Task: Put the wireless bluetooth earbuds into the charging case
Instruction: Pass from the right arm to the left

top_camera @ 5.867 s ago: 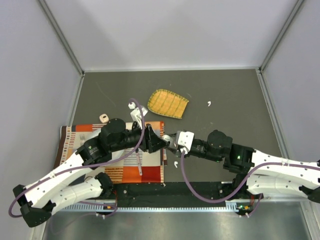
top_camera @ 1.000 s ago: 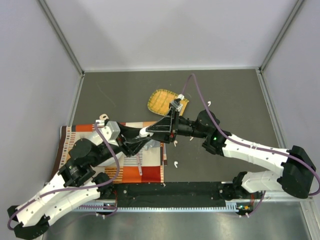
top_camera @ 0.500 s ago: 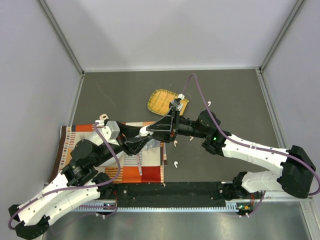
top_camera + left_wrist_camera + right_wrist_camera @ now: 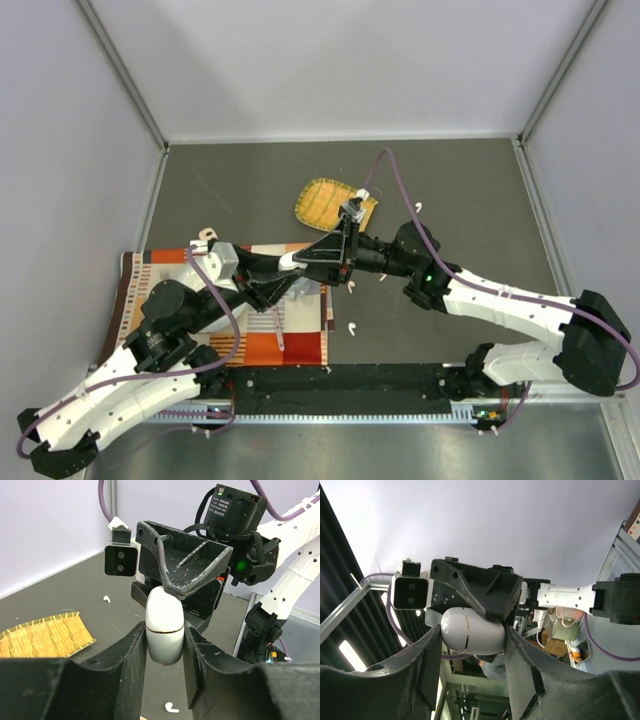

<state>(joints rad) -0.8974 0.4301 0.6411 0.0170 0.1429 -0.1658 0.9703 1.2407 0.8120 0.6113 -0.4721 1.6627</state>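
The white charging case (image 4: 164, 625) is closed, with a thin seam round it, and is held up in the air between both grippers. My left gripper (image 4: 165, 647) is shut on its lower half. My right gripper (image 4: 472, 647) is shut on the same case (image 4: 475, 630) from the opposite side. In the top view the two grippers meet at the case (image 4: 291, 262), over the cloth's far edge. Three white earbuds lie loose on the dark table: one (image 4: 352, 327) near the front, one (image 4: 352, 285) under the right wrist, one (image 4: 418, 208) far right. The left wrist view shows two earbuds (image 4: 171, 708) (image 4: 106, 599).
A yellow woven mat (image 4: 335, 205) lies behind the grippers. A striped orange and brown cloth (image 4: 160, 275) lies at the left front with a thin white stick (image 4: 277, 330) on it. A small beige piece (image 4: 205, 236) sits behind the cloth. Grey walls enclose the table.
Since about six seconds ago both arms have shifted left, the right arm stretching over the table, and the case is now gripped between both. Over the last second nothing visibly moved.
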